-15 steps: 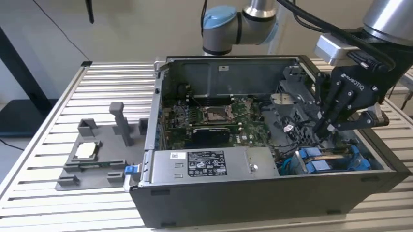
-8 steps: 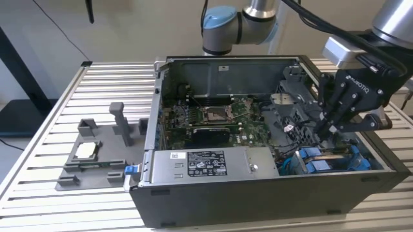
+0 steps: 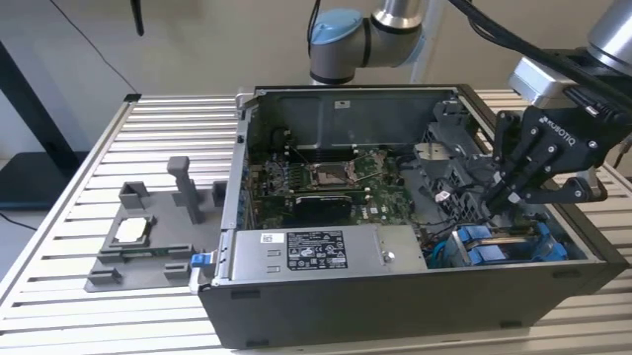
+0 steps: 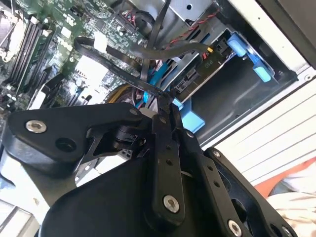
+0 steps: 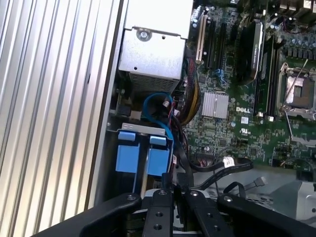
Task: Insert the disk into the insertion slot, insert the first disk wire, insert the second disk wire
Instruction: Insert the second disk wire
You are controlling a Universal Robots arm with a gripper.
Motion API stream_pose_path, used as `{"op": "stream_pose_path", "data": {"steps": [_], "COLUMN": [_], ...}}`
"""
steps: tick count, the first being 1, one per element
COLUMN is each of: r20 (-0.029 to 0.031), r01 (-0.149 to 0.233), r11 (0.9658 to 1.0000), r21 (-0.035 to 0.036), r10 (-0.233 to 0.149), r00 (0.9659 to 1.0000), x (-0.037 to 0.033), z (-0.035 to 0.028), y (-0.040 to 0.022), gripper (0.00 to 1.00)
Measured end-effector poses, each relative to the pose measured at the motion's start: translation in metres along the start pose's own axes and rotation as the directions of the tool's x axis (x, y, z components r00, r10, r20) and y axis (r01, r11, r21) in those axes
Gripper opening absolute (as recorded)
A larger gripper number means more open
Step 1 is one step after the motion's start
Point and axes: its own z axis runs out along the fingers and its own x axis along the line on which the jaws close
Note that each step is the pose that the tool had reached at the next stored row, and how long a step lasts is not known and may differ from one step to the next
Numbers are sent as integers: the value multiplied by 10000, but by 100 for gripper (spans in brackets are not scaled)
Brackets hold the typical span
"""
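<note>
The disk lies in the insertion slot at the case's front corner on the exterior view's right, its blue carrier tabs facing up. Its connector edge shows in the second wrist view, framed by the blue carrier and the grey bay wall. My gripper reaches down into the case just above the bay. Its fingers are closed together on a black flat disk wire that loops back over the motherboard. In the first wrist view the gripper hangs beside the bay's metal edge.
The open case stands on a slatted metal table. Inside it are the motherboard, a grey power supply box with a sticker and loose black cables. A grey fixture holding a chip sits on the exterior view's left.
</note>
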Motion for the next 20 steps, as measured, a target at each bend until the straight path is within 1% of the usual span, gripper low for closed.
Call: {"op": "stream_pose_path", "data": {"steps": [1, 3, 6, 8, 11, 13, 16, 20], "r20": [86, 166, 238, 278, 325, 339, 351, 366], "r01": [9, 14, 10, 8, 9, -7, -50, -107], "r11": [10000, 9999, 9995, 9991, 9986, 9984, 9981, 9980], "r21": [-49, -137, -314, -417, -528, -569, -611, -629], "r10": [-8, -11, -3, 3, 9, 26, 71, 130], "r00": [10000, 9999, 9997, 9996, 9995, 9994, 9994, 9992], "x": [13, 31, 64, 87, 120, 132, 146, 167], "z": [0, 2, 10, 16, 29, 48, 77, 116], "y": [-26, -51, -88, -115, -151, -159, -168, -184], "gripper": [16, 16, 16, 16, 16, 16, 16, 16]}}
